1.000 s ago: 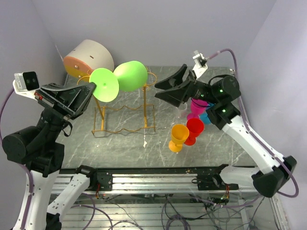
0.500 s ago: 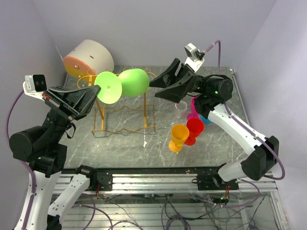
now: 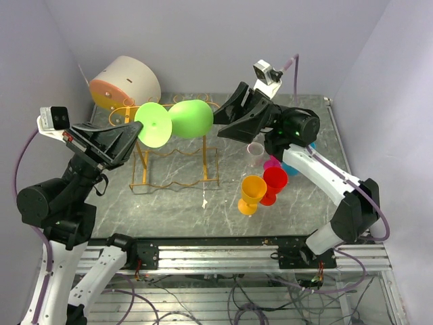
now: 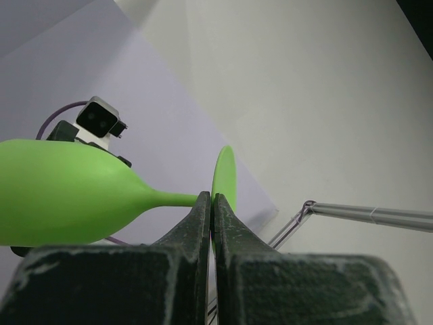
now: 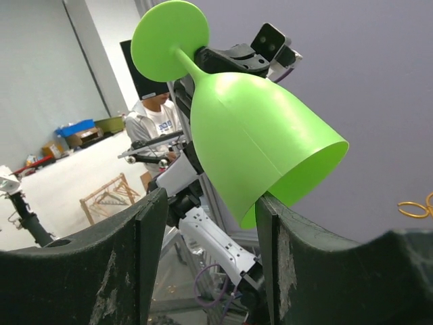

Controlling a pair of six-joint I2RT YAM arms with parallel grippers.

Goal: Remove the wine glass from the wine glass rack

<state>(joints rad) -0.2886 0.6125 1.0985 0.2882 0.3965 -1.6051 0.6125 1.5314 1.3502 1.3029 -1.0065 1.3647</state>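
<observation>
Here, starting at the left, we see the left arm rise from its base at the near edge of the table (image 3: 169, 206), fold at the elbow and reach to the right. The left gripper (image 3: 137, 133) has its jaws pressed together on the thin edge of the wine glass's round foot. The left wrist view shows the same pinch up close, the two dark fingers meeting on the edge of the foot.

The bright green wine glass lies on its side in the air. Its long axis runs left to right, with the foot to the left and the open mouth of the bowl to the right. It hangs over the looped top rail of the gold wine glass rack (image 3: 177, 168). It does not touch the wire. A white-and-orange drum (image 3: 125, 80) sits behind the rack.

Further right, the right arm arches up from its base and stretches left across a pink cup (image 3: 252, 193) and a blue cup (image 3: 275, 183). The right gripper (image 3: 218, 126) points at the mouth of the glass with its jaws about half open. In the right wrist view the bowl's rim sits between the two fingers, with a clear gap on one side.
</observation>
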